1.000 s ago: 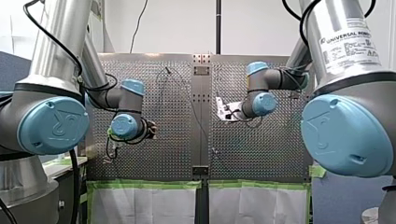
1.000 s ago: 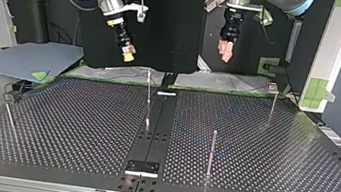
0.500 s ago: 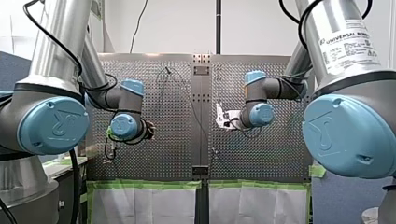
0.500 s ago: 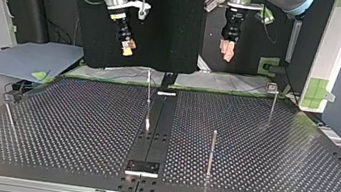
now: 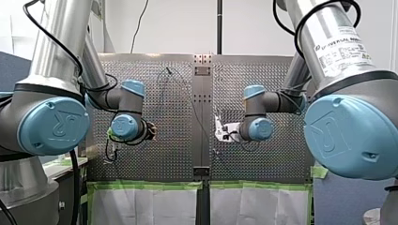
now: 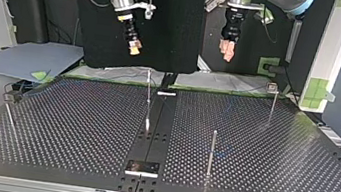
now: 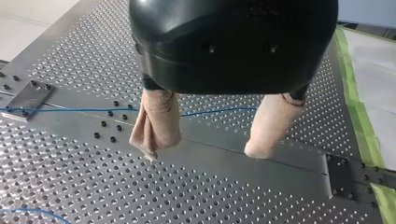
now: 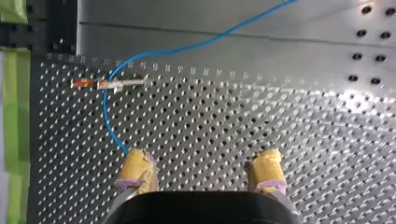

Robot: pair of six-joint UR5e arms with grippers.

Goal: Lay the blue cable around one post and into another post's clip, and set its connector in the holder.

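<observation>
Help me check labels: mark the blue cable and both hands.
blue cable point(image 8: 106, 111), right wrist view, its bend.
right hand point(image 8: 201, 158), right wrist view, between fingertips.
left hand point(image 7: 201, 153), left wrist view, between fingertips.

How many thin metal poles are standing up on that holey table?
4 poles in the top view: one near the middle, one nearer the camera to its right, one at the far right, one faint at the left edge. Others may be hidden.

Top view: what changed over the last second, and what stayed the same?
My right arm's yellow-padded gripper shifted toward the top view's right. It is open and holds nothing. My left arm's beige-padded gripper, the thin blue cable on the table and the upright metal posts stayed where they were.
</observation>
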